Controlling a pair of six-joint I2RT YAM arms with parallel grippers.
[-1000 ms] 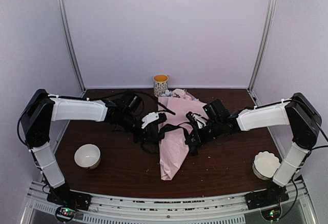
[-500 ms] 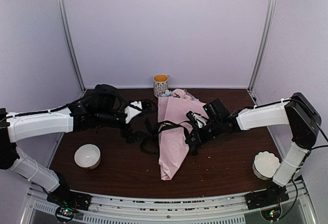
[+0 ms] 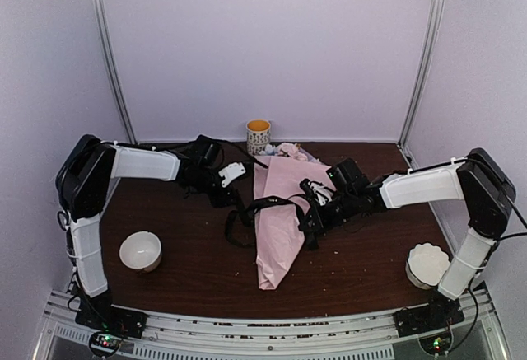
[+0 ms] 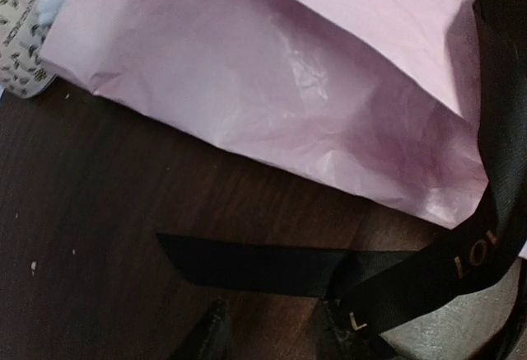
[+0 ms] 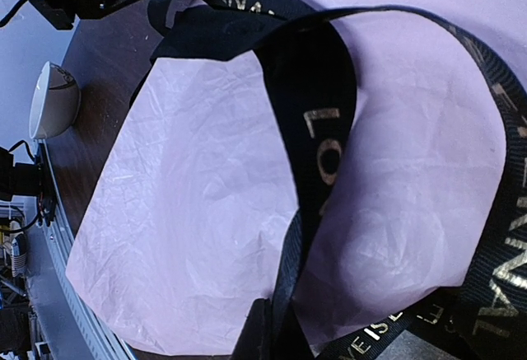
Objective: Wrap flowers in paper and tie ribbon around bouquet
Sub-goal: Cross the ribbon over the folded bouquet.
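The bouquet is a pink paper cone lying on the table, point towards the near edge. Pale flowers show at its far wide end. The black ribbon with gold lettering loops across the cone. One loose end lies flat on the wood to the cone's left. My left gripper hovers low by that end, and in the left wrist view it stands open with bare table between its fingers. My right gripper rests on the cone's right side, shut on the ribbon.
A patterned cup with a yellow inside stands at the back, just behind the flowers. A white bowl sits near the front left. A ridged white bowl sits near the front right, beside the right arm's base.
My left gripper let go of the ribbon and opened, swung out to the left, then came back to the cone's far left side. The ribbon's left end fell to the table. The right arm held still.
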